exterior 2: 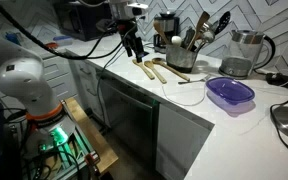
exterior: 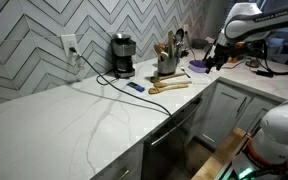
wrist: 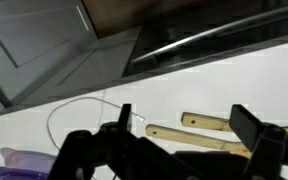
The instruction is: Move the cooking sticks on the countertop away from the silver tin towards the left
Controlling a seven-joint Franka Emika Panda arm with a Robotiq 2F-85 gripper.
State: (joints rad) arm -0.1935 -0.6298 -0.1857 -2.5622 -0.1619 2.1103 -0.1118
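The cooking sticks are pale wooden utensils lying flat on the white countertop in front of the silver tin, which holds darker wooden spoons. They also show in an exterior view beside the tin. My gripper hovers to the right of the sticks, above the counter, also seen in an exterior view. In the wrist view the gripper is open, with two stick handles lying between its fingers below, untouched.
A black and silver coffee maker stands by the wall with its cable across the counter. A small blue object lies left of the sticks. A purple bowl and a glass kettle sit further along. The counter edge and grey cabinets are close.
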